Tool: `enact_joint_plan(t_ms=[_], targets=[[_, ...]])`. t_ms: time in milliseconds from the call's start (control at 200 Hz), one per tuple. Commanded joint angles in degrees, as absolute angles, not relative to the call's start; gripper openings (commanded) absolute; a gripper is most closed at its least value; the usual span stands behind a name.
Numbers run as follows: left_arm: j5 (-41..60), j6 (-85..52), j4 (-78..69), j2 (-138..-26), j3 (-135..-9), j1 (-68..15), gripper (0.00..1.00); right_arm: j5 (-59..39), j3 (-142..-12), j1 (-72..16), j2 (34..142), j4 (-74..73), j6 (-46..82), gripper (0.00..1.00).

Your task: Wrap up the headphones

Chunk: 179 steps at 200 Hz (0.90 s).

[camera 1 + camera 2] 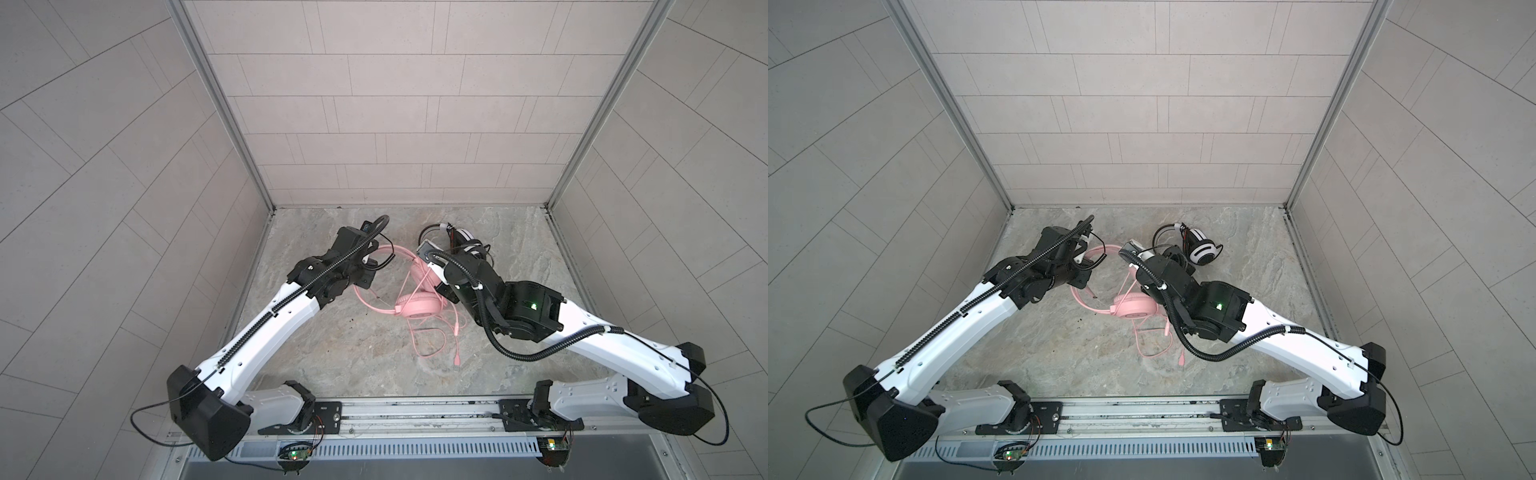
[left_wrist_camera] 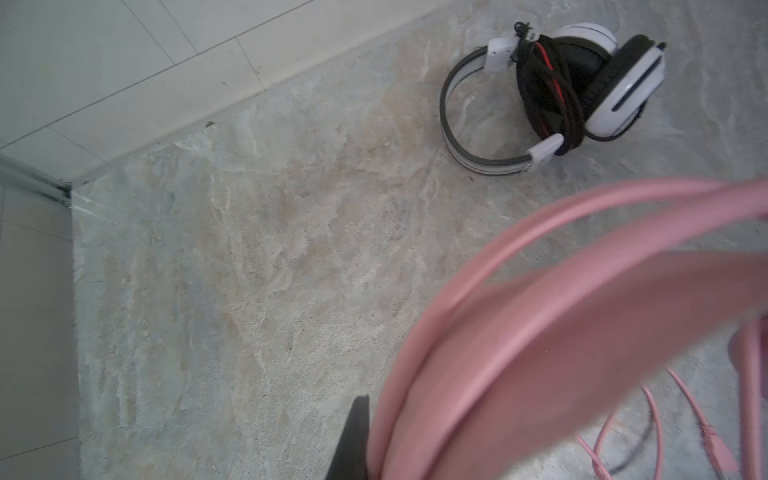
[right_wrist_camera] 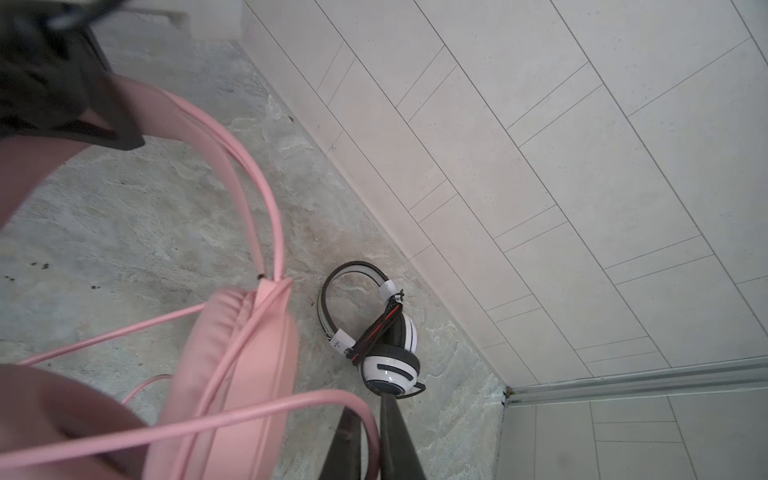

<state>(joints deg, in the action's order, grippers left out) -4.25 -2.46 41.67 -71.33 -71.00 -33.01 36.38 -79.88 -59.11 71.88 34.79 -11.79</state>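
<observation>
While in left hand (image 1: 372, 262), pink headphones (image 1: 417, 307); cable (image 3: 249, 419) in right hand (image 3: 370, 415).

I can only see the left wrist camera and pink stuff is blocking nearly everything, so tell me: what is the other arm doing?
Observer: The right gripper has pinched the pink cable between its fingers.
Operator: Is my gripper really holding the pink band?
Observer: Yes. The right wrist view shows the left gripper clamped on the band of the pink headset.
Operator: Where did the ear cups go?
Observer: In both top views one ear cup hangs above the table, between the two arms.
</observation>
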Motion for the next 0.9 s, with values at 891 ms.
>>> enact_joint_plan(t_ms=[891], targets=[[31.5,-4.0,36.5,-61.0,-75.1,-30.9,0.00,3.2,-72.5,-30.2,81.9,22.4,10.4,0.15]])
